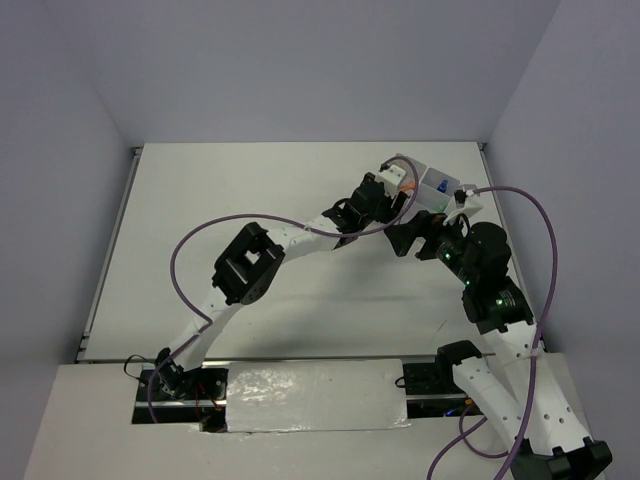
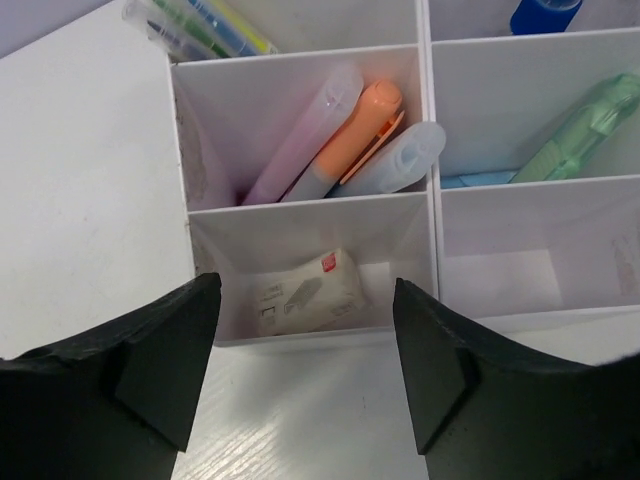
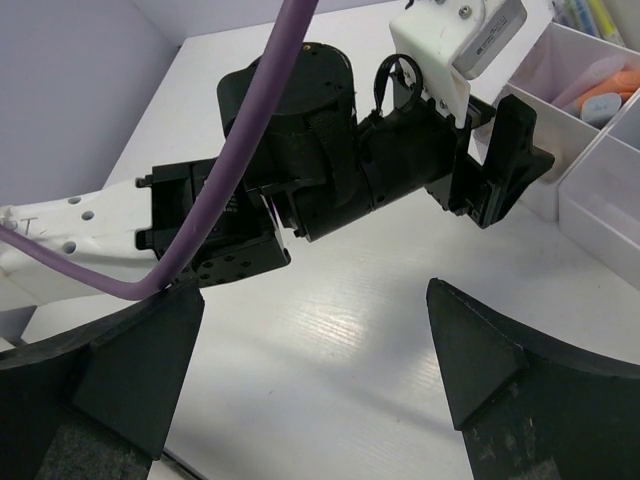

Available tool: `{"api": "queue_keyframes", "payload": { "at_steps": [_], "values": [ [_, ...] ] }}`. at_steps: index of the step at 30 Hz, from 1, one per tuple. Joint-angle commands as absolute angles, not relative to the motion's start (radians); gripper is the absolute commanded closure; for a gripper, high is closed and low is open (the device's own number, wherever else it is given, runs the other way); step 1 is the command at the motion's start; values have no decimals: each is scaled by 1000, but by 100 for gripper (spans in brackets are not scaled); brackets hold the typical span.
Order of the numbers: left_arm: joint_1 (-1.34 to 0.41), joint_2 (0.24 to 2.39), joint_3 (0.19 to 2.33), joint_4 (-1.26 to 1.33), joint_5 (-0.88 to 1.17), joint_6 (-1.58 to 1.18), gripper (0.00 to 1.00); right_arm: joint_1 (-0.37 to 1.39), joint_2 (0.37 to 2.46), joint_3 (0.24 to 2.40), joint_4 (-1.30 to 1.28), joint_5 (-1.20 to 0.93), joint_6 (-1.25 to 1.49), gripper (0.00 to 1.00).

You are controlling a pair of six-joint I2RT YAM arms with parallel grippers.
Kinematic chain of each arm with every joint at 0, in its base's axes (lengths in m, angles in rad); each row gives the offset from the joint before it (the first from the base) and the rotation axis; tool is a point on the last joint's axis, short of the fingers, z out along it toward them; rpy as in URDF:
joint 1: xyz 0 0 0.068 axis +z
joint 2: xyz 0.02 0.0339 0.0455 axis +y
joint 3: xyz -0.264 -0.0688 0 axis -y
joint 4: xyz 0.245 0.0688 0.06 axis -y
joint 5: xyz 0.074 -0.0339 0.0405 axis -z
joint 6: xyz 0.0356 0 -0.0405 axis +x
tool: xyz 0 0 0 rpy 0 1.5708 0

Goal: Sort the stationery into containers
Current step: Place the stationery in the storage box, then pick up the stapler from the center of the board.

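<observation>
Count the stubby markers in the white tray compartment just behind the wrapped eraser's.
3: a translucent pink plastic marker on the left, an orange plastic marker in the middle, a pale blue plastic marker on the right, side by side. Smaller items may hide beneath.

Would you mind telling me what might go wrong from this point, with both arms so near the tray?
The left fingers stand open right at the near wall of the tray; moving forward might shove it. The right fingers hover open close to the left wrist, so the arms might collide.
</observation>
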State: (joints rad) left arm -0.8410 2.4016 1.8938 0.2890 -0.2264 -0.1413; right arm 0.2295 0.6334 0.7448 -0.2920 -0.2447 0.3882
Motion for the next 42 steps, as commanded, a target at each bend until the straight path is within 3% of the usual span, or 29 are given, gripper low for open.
{"api": "queue_keyframes", "payload": {
  "at_steps": [1, 2, 5, 13, 17, 27, 32, 42],
  "values": [
    [-856, 2347, 1896, 311, -264, -150, 18, 238, 638, 739, -241, -255, 382, 0],
    [-857, 2349, 1898, 311, -261, -147, 10, 236, 638, 739, -241, -256, 383, 0],
    [-861, 2349, 1894, 308, -262, -150, 3, 235, 631, 742, -242, -259, 385, 0],
    [-884, 2129, 1822, 218, -417, -199, 1, 236, 635, 758, -252, -255, 379, 0],
    [-856, 1984, 1804, -89, -648, -366, 1, 236, 635, 747, -239, -276, 393, 0],
    [-703, 1836, 1614, -837, -798, -1085, 1, 251, 704, 698, -144, -345, 451, 0],
    [-631, 1822, 1497, -819, -704, -1123, 1, 294, 752, 692, -121, -318, 460, 0],
    [-563, 1996, 1548, -830, -583, -1115, 1, 360, 836, 706, -106, -298, 445, 1]
  ]
}}
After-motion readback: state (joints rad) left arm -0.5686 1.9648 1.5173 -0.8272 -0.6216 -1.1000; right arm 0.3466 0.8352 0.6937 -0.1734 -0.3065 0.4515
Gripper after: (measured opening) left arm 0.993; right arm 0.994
